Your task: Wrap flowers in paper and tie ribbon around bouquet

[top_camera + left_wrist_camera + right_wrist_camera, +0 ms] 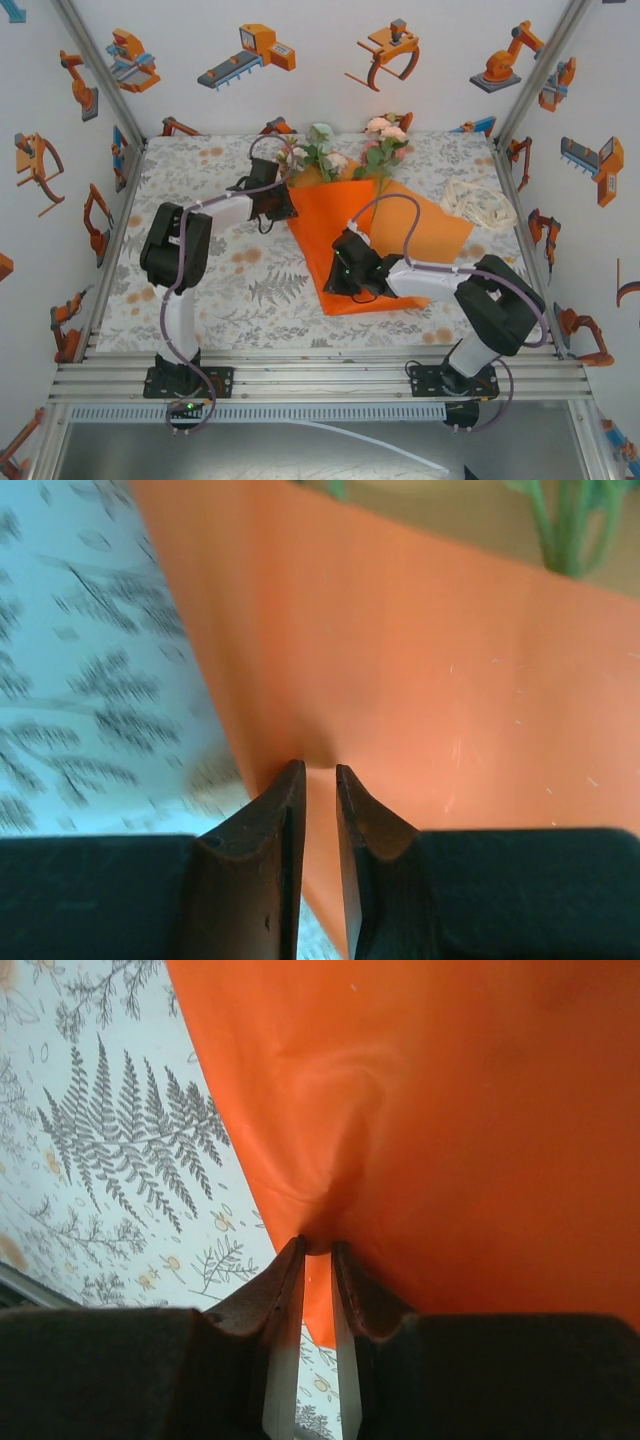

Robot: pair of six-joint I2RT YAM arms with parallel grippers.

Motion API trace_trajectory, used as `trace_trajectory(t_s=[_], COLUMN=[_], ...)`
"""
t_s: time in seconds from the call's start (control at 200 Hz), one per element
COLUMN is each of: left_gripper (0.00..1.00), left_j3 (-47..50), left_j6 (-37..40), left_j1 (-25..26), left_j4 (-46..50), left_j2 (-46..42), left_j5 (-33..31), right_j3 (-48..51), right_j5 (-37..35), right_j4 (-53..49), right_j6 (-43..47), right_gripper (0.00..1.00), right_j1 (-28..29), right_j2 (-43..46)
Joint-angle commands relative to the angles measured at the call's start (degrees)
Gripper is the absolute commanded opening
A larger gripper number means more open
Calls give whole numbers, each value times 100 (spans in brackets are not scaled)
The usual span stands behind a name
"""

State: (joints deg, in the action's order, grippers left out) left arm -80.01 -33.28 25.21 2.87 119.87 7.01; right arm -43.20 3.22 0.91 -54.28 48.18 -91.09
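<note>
The orange paper (325,225) lies mid-table, folded over the stems of the flowers (345,155), whose pink, peach and white blooms stick out at its far end as a loose bouquet. My left gripper (283,203) is at the paper's upper left edge. In the left wrist view it (320,768) is still part open at the paper (420,680), and green stems (565,530) show beyond. My right gripper (340,268) is at the lower left edge, shut on the paper (450,1110), which puckers at its tips (318,1243). The cream ribbon (480,205) lies bunched at the right, apart from both grippers.
A floral-print tablecloth (220,290) covers the table. White walls with robot pictures close it in on the left, back and right. An orange flap (435,230) spreads toward the ribbon. Purple-grey cables loop over both arms.
</note>
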Motion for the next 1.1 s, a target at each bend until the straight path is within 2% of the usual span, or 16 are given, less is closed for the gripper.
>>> trace_trajectory(t_s=[0.0,0.135,0.225,0.35,0.451,0.581,0.701,0.891,0.986,1.096], left_gripper=[22,18,17,19,25,27,27,26,25,25], left_j3=[-539,-1062,-1297,-1035,-287,848,1425,1720,1714,1709], left_j6=[210,138,141,85,-126,-127,89,67,51,-26], left_j1=[-266,-607,-706,-702,-598,-29,762,1956,2312,2540], left_j4=[278,402,530,399,69,-13,377,462,496,350], left_j2=[417,831,795,50,-968,-2169,-2635,-2298,-2056,-1886], left_j5=[347,478,629,818,987,714,356,622,598,668], right_j3=[394,634,639,435,339,518,806,1203,1294,1285], right_j5=[317,488,384,187,-22,-66,85,254,374,711], right_j4=[216,52,-178,-473,-654,-870,-1069,-1525,-1482,-806], right_j6=[-105,-140,-146,-71,-45,-165,-80,92,125,227], right_gripper=[21,21,22,24,28,29,29,27,27,26], right_j1=[10,16,15,2,-129,-652,-1218,-1972,-2036,-2041], right_j2=[110,418,706,1189,1557,1921,2409,2932,2663,2057])
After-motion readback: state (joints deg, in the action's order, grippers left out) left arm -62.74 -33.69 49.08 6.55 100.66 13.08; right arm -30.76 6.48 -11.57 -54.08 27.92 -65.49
